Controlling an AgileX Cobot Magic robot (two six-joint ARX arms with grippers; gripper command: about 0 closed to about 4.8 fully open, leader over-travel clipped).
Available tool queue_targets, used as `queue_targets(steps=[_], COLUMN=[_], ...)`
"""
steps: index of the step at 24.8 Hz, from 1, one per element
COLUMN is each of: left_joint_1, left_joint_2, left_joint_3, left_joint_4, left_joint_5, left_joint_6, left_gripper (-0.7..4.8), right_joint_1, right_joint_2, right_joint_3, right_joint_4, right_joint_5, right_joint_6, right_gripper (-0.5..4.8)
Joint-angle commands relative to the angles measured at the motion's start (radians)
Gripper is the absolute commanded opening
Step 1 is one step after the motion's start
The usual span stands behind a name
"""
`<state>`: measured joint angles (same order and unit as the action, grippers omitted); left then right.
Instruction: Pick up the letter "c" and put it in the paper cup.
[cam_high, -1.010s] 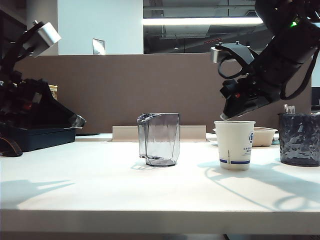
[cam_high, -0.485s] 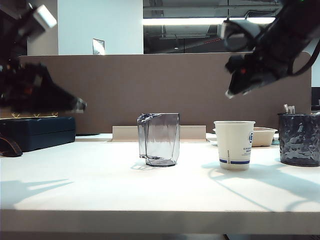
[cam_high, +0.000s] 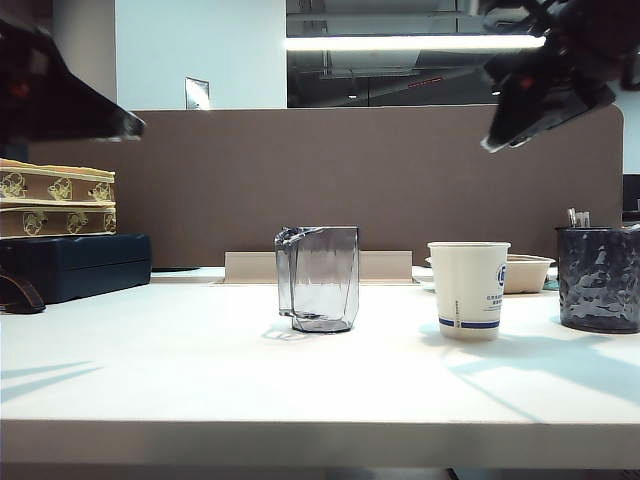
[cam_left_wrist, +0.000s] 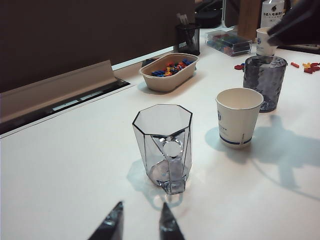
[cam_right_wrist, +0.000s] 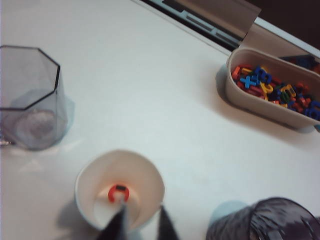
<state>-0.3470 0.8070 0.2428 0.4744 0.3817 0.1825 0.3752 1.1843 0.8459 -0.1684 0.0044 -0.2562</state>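
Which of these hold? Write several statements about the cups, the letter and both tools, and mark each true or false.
1. The letter "c" lies inside the paper cup. True.
2. The right tool grips the letter. False: it hangs above the cup, holding nothing.
3. The left tool is open. True.
4. The clear faceted cup lies tipped over. False: it stands upright.
5. The tray holds coloured letters. True.
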Motion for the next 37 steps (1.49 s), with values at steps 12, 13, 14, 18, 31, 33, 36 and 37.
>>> queue_targets(steps=[12, 13, 14, 18, 31, 33, 36, 37], left_joint_1=[-0.001, -0.001, -0.001, -0.001, -0.001, -0.001, -0.001, -0.001], left_joint_2=[-0.447, -0.478, -0.499, -0.563, -0.571, -0.571, -0.571, -0.571], left_joint_3=[0.003, 0.003, 0.003, 0.007, 0.074, 0.077, 0.079, 0.079], left_joint_4=[-0.502, -0.533, -0.554, -0.608, -0.748, -0.75, -0.75, -0.75], left_joint_5=[-0.03, -0.03, -0.03, -0.05, -0.09, -0.09, -0.09, -0.09], left_joint_6=[-0.007, -0.007, -0.007, -0.008, -0.007, -0.008, -0.04, -0.046], left_gripper=[0.89, 0.88, 0.88, 0.87, 0.78, 0.64, 0.56, 0.51], right_joint_1=[0.001, 0.001, 0.001, 0.001, 0.002, 0.002, 0.002, 0.002], right_joint_2=[-0.183, -0.198, -0.207, -0.252, -0.464, -0.512, -0.585, -0.599], right_joint_3=[-0.015, -0.016, -0.016, -0.016, -0.109, -0.139, -0.164, -0.168], right_joint_4=[-0.196, -0.204, -0.208, -0.213, -0.258, -0.266, -0.279, -0.279], right_joint_5=[0.001, 0.0, 0.0, 0.001, 0.001, 0.001, 0.002, 0.002], right_joint_6=[0.052, 0.053, 0.054, 0.055, 0.077, 0.078, 0.078, 0.078], right_gripper=[0.2, 0.19, 0.17, 0.16, 0.08, 0.08, 0.08, 0.08])
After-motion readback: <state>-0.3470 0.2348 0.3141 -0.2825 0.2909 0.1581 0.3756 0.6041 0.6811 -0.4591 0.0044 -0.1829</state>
